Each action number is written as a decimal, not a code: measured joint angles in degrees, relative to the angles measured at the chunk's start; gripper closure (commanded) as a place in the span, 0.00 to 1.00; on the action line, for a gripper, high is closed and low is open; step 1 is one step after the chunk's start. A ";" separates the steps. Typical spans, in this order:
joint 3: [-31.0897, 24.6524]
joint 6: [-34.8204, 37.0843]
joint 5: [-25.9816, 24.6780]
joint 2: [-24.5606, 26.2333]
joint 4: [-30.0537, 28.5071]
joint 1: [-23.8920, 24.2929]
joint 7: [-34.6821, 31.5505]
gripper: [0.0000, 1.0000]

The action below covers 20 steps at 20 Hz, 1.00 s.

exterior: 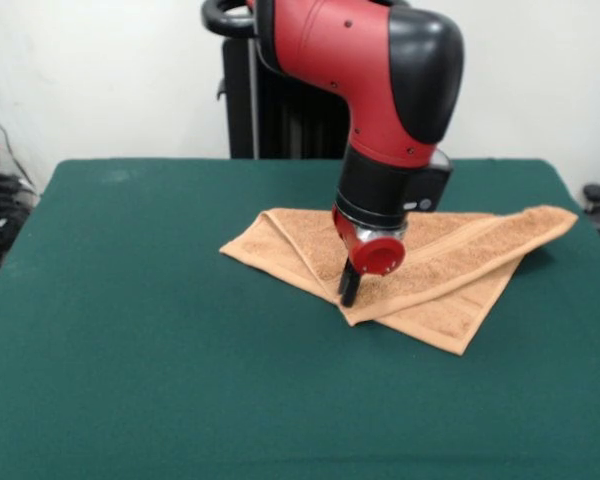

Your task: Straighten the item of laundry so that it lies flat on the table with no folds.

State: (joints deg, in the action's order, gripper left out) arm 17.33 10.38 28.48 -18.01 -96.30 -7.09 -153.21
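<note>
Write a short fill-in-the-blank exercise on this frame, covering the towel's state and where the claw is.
1. The towel is not flat: it lies ____ over itself, with a lower layer showing at its near edge.
2. The claw is down at the towel's ____ edge, the one toward the camera.
3. The towel rests on a table covered in dark ____ cloth.

Missing words: folded; near; green

A robotics lab: a red-and-black arm (380, 80) on a pedestal (280, 110) works at a green-felt table (180, 350) against a bare white wall (100, 70).
</note>
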 measured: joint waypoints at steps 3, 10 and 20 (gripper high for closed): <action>0.01 0.01 0.00 -0.05 -0.02 -0.01 0.00 1.00; 0.34 0.00 -0.05 -2.12 -0.81 -0.96 0.00 1.00; 0.19 0.07 -0.74 -8.72 -3.00 -0.44 0.00 1.00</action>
State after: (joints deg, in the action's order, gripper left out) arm 17.52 10.45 27.74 -26.73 -99.30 -7.53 -153.21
